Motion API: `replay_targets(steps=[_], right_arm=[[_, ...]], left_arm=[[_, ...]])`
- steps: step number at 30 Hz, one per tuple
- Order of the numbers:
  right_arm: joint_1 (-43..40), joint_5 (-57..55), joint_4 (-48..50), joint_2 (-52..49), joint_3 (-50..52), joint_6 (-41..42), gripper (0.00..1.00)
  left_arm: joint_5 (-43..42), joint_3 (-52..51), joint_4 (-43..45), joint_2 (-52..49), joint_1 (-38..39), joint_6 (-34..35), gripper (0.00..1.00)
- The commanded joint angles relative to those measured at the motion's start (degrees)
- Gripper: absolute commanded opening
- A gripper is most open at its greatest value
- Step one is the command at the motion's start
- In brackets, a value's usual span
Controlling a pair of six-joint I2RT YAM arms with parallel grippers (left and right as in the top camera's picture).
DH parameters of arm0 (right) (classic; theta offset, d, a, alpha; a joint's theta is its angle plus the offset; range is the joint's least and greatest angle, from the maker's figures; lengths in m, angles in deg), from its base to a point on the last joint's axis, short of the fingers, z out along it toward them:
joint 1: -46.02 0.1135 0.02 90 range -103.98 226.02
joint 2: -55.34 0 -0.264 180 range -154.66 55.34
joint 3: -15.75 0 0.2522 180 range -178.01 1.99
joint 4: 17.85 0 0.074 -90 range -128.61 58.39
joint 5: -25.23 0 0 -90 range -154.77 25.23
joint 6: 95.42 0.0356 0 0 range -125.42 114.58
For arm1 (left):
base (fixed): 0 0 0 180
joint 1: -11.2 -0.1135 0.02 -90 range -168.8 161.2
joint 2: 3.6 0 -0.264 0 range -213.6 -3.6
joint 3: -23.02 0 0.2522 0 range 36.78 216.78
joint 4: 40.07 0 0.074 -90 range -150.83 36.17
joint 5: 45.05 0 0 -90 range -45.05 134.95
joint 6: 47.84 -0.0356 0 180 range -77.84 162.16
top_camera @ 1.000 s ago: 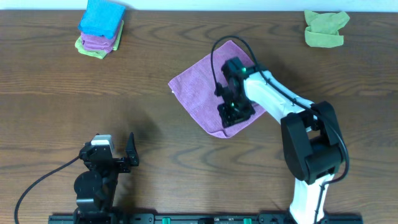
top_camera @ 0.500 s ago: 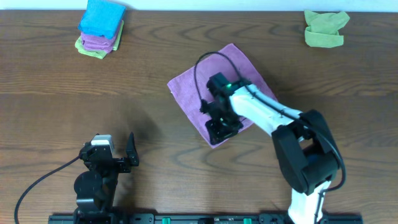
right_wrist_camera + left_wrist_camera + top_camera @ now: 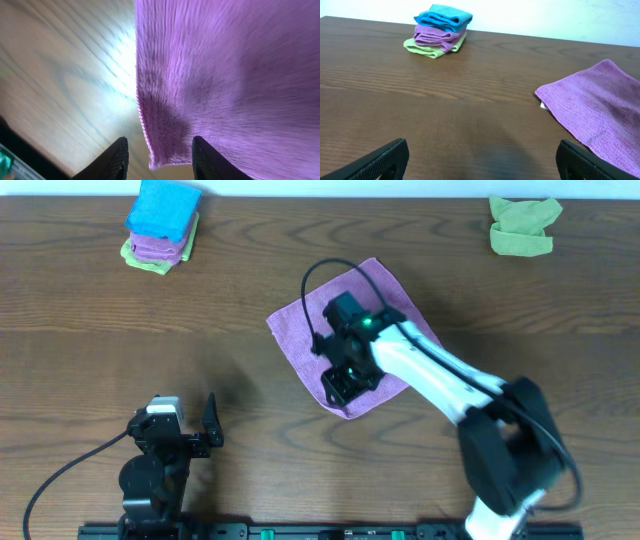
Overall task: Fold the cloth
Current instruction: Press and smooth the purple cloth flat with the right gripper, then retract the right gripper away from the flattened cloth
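A purple cloth (image 3: 300, 340) lies flat and turned like a diamond at the table's middle. It also shows in the left wrist view (image 3: 600, 105) at the right. My right gripper (image 3: 340, 383) hangs low over the cloth's near corner. In the right wrist view the cloth (image 3: 225, 75) fills the right part of the frame, and its corner edge lies between the open fingers (image 3: 157, 155). My left gripper (image 3: 183, 420) rests at the front left, open and empty (image 3: 480, 160), well away from the cloth.
A stack of folded cloths, blue on purple on green (image 3: 160, 225), sits at the back left and shows in the left wrist view (image 3: 440, 30). A crumpled green cloth (image 3: 523, 225) lies at the back right. Bare wood table (image 3: 150, 330) lies between.
My right gripper has moved left and toward the front across the cloth, to its near corner. The cloth has shifted slightly to the left. The left arm has not moved.
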Motion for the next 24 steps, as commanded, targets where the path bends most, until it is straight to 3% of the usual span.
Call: replay_targets(steps=[1,6,11,17,20,24], right_arm=[[-0.87,-7.39,0.61,4.00,-1.75,-0.46,0.42],[-3.02,-9.07,-2.08,9.03,-5.49,1.75,0.31],[-7.23,-9.07,-5.97,19.82,-5.97,1.99,0.54],[-10.08,-9.09,-11.50,33.64,-2.27,3.80,0.55],[-10.12,-9.92,-13.49,40.96,0.83,5.51,0.56],[-10.12,-9.97,-16.76,50.86,5.53,6.67,0.61]], left_arm=[[0.57,-1.36,-0.48,0.33,0.13,-0.81,0.95],[0.57,-1.36,-0.48,0.33,0.13,-0.81,0.95],[2.71,-1.36,-0.33,0.33,0.13,-2.40,0.95],[7.15,-1.36,1.97,0.33,0.13,-2.40,0.95],[-0.39,-1.36,4.33,0.33,0.22,7.50,0.95],[-12.31,-1.36,2.84,0.33,0.22,35.63,0.95]])
